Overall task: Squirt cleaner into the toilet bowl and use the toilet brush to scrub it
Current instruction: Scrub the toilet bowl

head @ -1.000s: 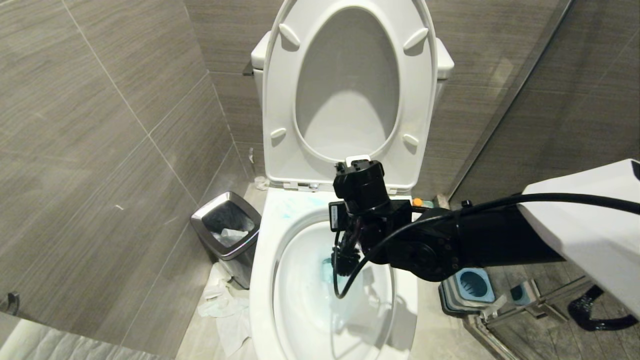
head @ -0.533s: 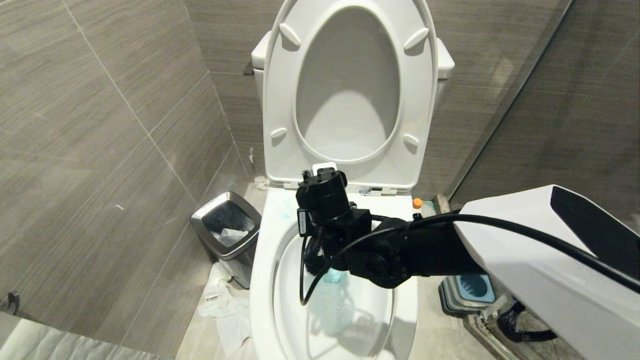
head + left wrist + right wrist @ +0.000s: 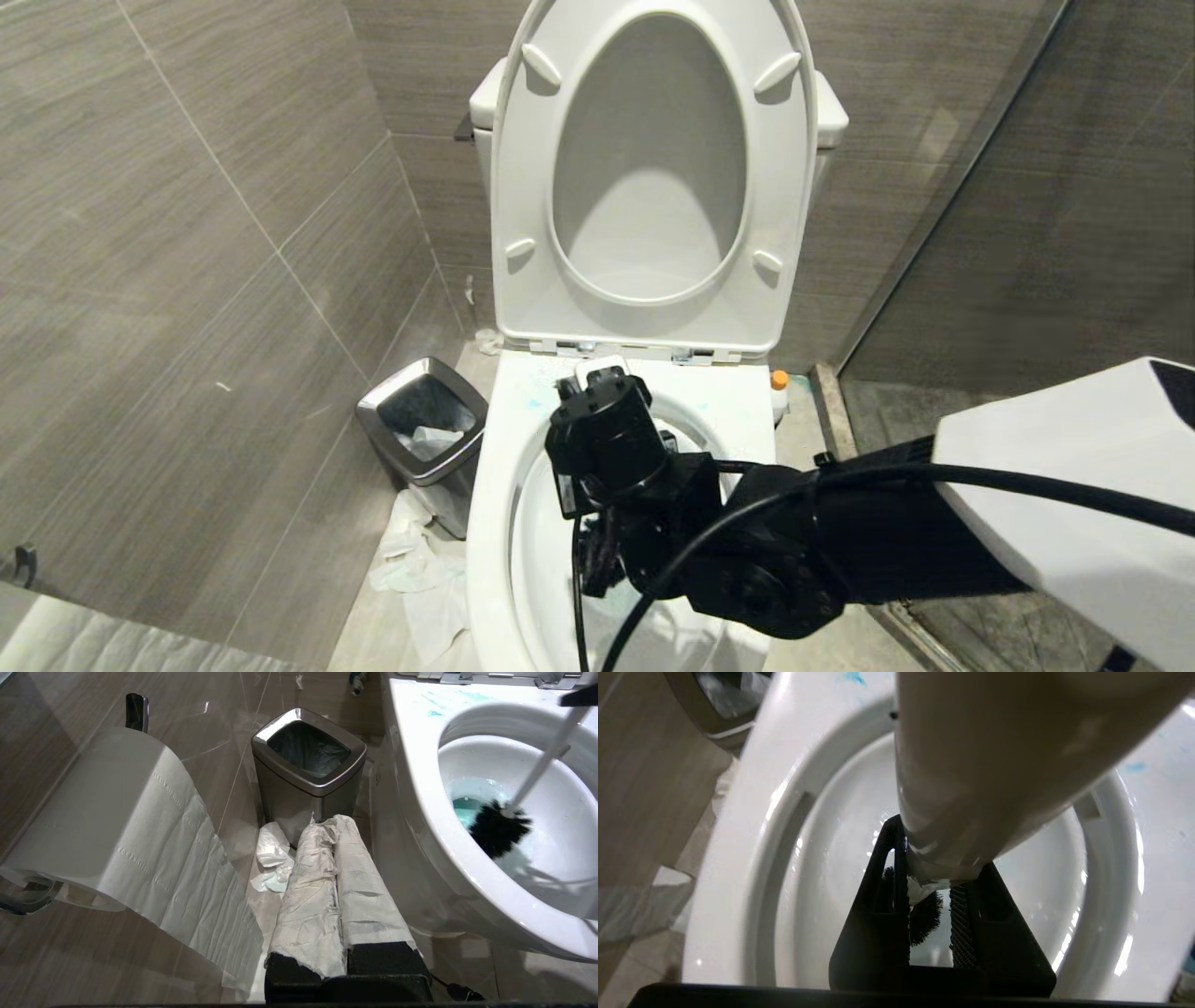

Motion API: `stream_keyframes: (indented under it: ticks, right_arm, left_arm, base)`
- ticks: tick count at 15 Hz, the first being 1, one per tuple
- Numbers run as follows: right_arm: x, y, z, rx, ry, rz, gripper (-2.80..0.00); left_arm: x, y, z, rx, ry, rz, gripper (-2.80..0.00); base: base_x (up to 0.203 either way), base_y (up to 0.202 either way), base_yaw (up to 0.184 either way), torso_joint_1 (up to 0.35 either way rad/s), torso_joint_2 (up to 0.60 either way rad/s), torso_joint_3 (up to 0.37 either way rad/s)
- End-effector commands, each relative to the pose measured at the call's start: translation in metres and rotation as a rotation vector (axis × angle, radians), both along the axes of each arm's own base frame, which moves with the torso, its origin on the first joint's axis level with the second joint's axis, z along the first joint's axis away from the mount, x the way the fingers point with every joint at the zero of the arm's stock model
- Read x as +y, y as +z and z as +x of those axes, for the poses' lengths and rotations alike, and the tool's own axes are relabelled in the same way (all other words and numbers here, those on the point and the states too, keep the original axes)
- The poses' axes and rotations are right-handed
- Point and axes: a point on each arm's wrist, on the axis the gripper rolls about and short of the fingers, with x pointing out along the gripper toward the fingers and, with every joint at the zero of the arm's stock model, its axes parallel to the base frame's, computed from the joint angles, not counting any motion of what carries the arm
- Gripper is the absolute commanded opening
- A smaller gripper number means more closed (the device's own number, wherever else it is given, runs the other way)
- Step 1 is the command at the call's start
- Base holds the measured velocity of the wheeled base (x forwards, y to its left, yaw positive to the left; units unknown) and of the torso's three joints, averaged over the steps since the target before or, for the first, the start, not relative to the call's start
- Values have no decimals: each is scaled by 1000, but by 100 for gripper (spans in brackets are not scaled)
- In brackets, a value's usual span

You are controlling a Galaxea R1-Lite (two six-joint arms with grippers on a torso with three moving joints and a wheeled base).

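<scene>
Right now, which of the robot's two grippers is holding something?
The right gripper, over the toilet bowl, is clamped on the toilet brush. The left gripper, with paper-wrapped fingers, hangs shut and empty beside the bin.

No legible text, label, brand, number or sign found on any surface in view. The toilet bowl (image 3: 490, 523) and its raised seat carry no marking. The steel-rimmed bin (image 3: 308, 765), at about nine o'clock from the bowl, shows a plain face. The small bottle (image 3: 780, 392) at about two o'clock, behind the bowl's rim, may bear a label, but it is too small and too far hidden to read. The paper roll (image 3: 107, 826) is unprinted.
</scene>
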Motion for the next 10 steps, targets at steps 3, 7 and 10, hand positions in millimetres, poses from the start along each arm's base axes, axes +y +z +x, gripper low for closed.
stream_keyframes:
  ticks: [3,7,10]
  right_arm:
    - [-35,22,-17,-5,-33,8,-280]
    - [-56,39,6,-54,-128,13,-280]
    - [-45,56,15,-105,-122,52,-280]
  left_arm:
    - [0,-2,1,8,1,-1,-280]
    - [0,-2,1,9,1,-1,-280]
    - [0,-2,1,9,1,-1,-280]
  base:
    - [0,0,0,0,0,0]
    - [0,0,0,0,0,0]
    - [0,0,0,0,0,0]
